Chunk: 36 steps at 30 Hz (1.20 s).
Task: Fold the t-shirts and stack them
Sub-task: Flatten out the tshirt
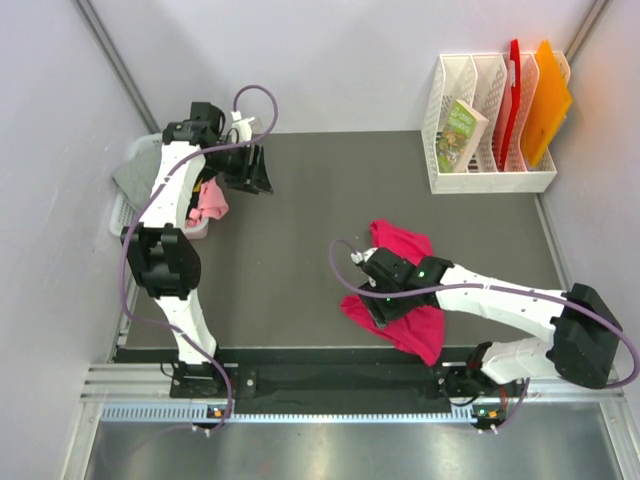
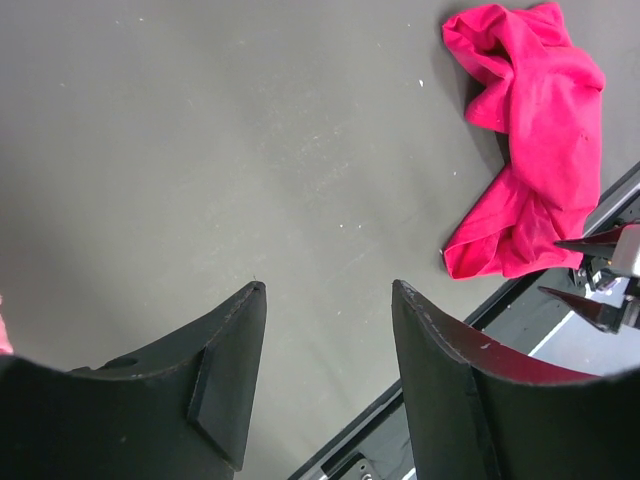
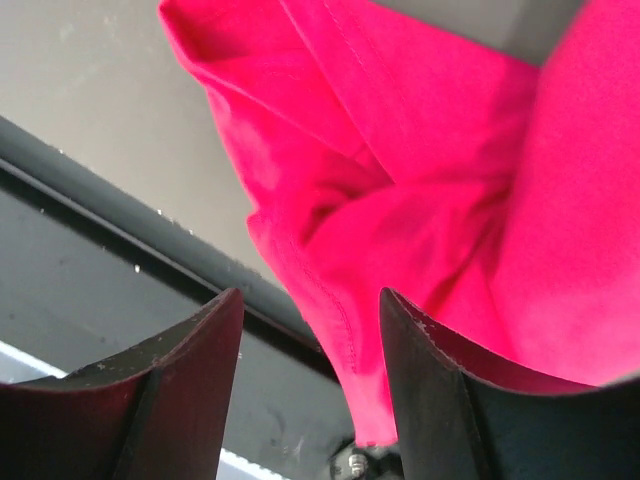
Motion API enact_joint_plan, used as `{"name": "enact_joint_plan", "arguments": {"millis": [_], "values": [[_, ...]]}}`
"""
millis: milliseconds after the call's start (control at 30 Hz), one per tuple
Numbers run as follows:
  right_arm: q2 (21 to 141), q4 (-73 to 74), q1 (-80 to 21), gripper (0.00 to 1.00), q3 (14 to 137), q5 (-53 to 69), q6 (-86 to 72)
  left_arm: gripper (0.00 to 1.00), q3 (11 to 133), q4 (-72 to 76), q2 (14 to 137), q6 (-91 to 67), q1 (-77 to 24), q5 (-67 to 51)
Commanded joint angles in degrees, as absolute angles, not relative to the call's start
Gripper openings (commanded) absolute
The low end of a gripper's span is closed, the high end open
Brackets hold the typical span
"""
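Note:
A crimson-red t-shirt [image 1: 402,242] lies crumpled on the dark table, right of centre, with a lobe reaching the front edge. My right gripper [image 1: 375,300] hovers low over its near part. In the right wrist view the jaws [image 3: 312,292] stand open, and a hanging hem of the red t-shirt [image 3: 420,150] sits between them close to the right finger, not pinched. My left gripper [image 1: 255,170] is raised at the back left, open and empty [image 2: 328,285], looking across bare table at the red t-shirt [image 2: 535,150]. A light pink t-shirt [image 1: 211,200] and a grey one [image 1: 135,175] lie in the basket.
A white mesh basket [image 1: 120,215] sits at the table's left edge under the left arm. A white file rack [image 1: 490,180] at the back right holds a green book [image 1: 461,130], a red folder [image 1: 513,90] and an orange folder [image 1: 548,100]. A black rail [image 1: 330,380] lines the front edge.

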<state>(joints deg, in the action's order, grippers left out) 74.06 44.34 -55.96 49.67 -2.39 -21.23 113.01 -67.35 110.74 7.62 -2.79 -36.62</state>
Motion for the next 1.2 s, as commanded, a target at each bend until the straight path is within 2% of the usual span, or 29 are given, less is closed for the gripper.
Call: {"name": "enact_joint_plan", "arguments": {"millis": [0, 300, 433, 533, 567, 667, 733, 767, 967, 1167], "values": [[73.9, 35.4, -58.8, 0.57, 47.1, -5.1, -22.1, 0.58, 112.5, -67.9, 107.3, 8.7, -2.7, -37.4], [75.5, 33.2, -62.6, 0.57, 44.6, -6.2, -23.9, 0.58, 111.8, -68.0, 106.1, 9.0, -2.7, -37.4], [74.8, 33.0, -62.6, 0.5, 43.0, -7.3, -24.5, 0.58, 111.3, -67.4, 105.7, 8.7, -2.7, -37.4], [75.1, 32.5, -62.6, 0.4, 42.1, -8.4, -24.9, 0.58, 111.2, -67.1, 105.5, 8.4, -2.7, -37.4], [75.3, 32.6, -62.7, 0.31, 42.0, -8.9, -25.0, 0.58, 111.2, -66.9, 105.2, 8.3, -2.7, -37.5], [76.2, 33.0, -62.6, 0.16, 42.4, -11.1, -25.1, 0.58, 111.4, -67.0, 105.0, 8.2, -2.7, -37.4], [77.0, 33.4, -62.5, 0.1, 43.9, -12.3, -24.6, 0.59, 111.3, -67.1, 104.7, 8.3, -2.7, -37.3], [77.6, 34.4, -62.4, 0.0, 44.6, -12.8, -24.5, 0.59, 111.3, -67.1, 104.6, 8.3, -2.7, -37.3], [77.3, 40.0, -60.8, 0.0, 58.3, -17.7, -18.6, 0.59, 111.3, -67.2, 104.2, 8.6, -2.7, -36.9], [83.7, 51.4, -62.0, 0.0, 89.1, -17.5, -10.7, 0.59, 110.6, -66.9, 104.2, 8.9, -2.7, -37.3]]}}
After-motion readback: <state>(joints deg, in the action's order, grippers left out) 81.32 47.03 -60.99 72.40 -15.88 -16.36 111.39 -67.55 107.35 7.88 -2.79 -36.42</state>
